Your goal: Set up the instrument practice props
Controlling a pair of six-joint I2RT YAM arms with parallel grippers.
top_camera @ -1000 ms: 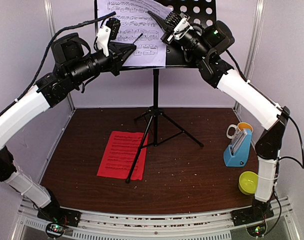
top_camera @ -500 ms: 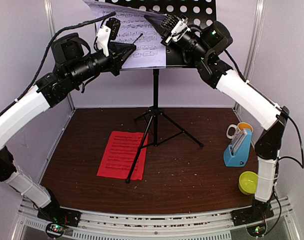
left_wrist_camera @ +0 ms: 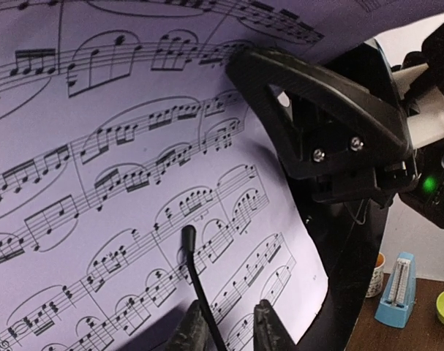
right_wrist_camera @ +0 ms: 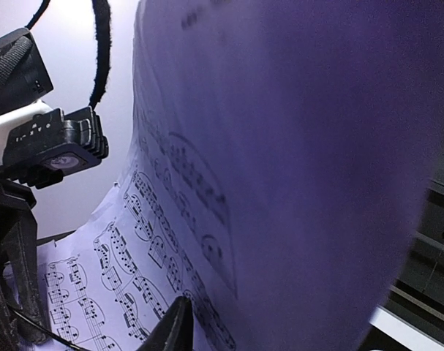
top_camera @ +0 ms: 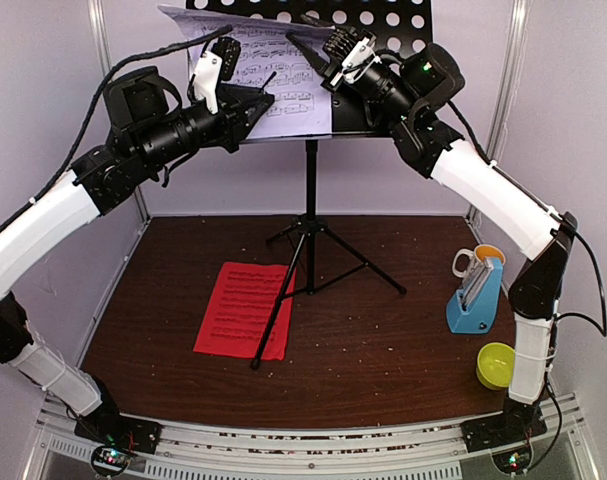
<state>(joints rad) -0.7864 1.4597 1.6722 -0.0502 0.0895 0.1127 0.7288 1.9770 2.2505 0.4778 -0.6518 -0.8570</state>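
Count: 1x music stand [top_camera: 310,190], 2 sheets, 1x metronome [top_camera: 475,298], 1x mug [top_camera: 465,262], 1x bowl [top_camera: 496,365], 2 arms.

The stand is upright at back-ctr of the table [top_camera: 383,340] on 3 tripod legs, w/ the perforated desk up top. The white sheet [top_camera: 298,85] leans on the desk's left half, bottom edge on the lip. Its top-left corner pokes out past the desk edge. In the wrist views the paper bows outward rather than lying flat. The red sheet [top_camera: 241,310] lies flat on the table, left of the pole, w/ the front-left leg crossing over its right edge.

The left gripper [top_camera: 266,98] is up at the white sheet's lower middle. Its fingers [left_wrist_camera: 192,330] stand a little apart w/ nothing pinched. A thin black wire [left_wrist_camera: 196,270] runs up btwn them in front of the paper, close to one finger.

The right gripper [top_camera: 301,28] is at the sheet's upper right edge, jaws spread, w/ the paper edge btwn them. The right wrist view is mostly blurred paper w/ only 1 finger showing, so can't tell if a pad touches the sheet.

The metronome stands upright at the table's right side, well apart from the stand. The mug, orange inside, sits just behind it. The yellow bowl is nearer the front edge, apart from the metronome, beside the right arm's lower link.
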